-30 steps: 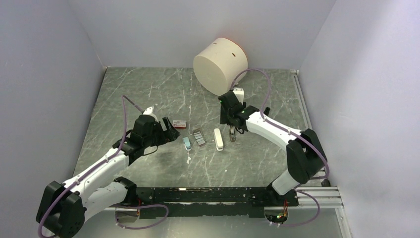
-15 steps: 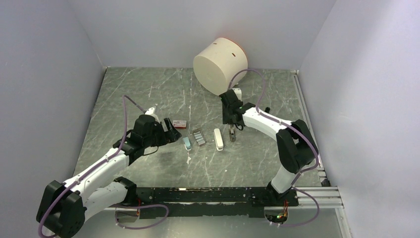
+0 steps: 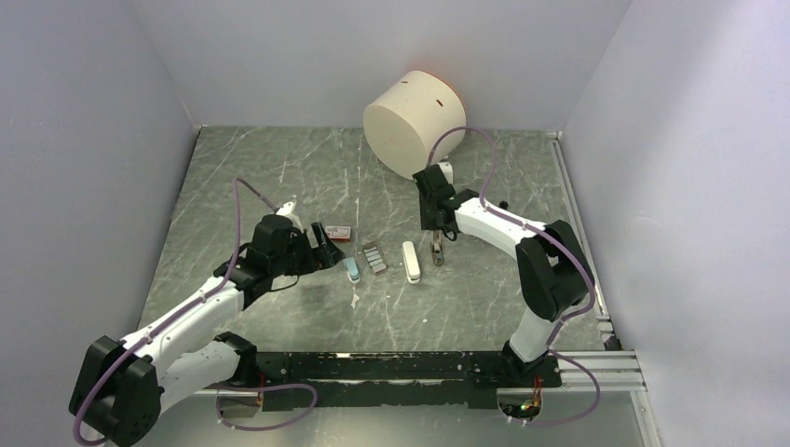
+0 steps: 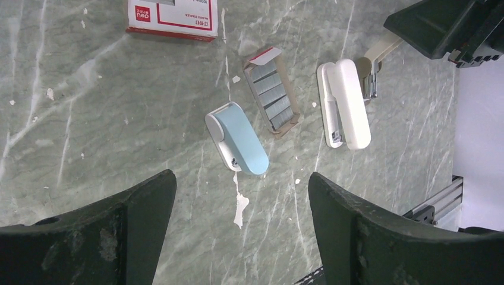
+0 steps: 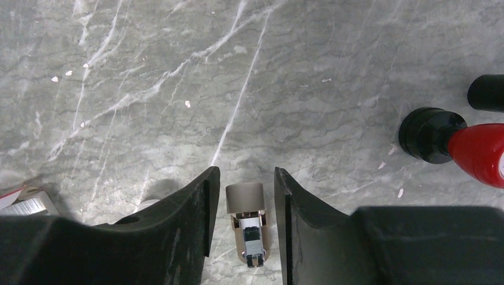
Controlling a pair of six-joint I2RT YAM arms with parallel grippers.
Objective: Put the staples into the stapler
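- The left claw (image 4: 241,178) hangs wide apart and empty over the grey marbled desk (image 3: 279,168); it is above a small pale-blue and white stapler-shaped body (image 4: 238,142).
- The right claw (image 5: 245,178) is down at the desk with its jaws apart, straddling a small beige piece with a bright metal channel (image 5: 249,222); a thin gap shows on each side, so nothing looks clamped.
- The staples (image 4: 272,92) are dark-grey strips lying side by side in an open brown cardboard tray (image 4: 285,130); the tray sits between the blue body on its left and a long white plastic stapler (image 4: 343,104) on its right; none are loaded yet.
- The beige piece lies just right of the white stapler; a red-and-white cardboard box (image 4: 172,15) lies left of the tray and farther off.
- Likely trouble on the right: the beige piece is small and the desk looks smooth; if one jaw meets it first, it may skid or twist out; it could also be shoved against the white stapler.
- Likely trouble with the staples: the strips look thin and brittle, so a hard or skewed pinch could snap one; the light tray may slide or tip under a descending claw.
- The wide left claw could also nudge the blue body into the tray.
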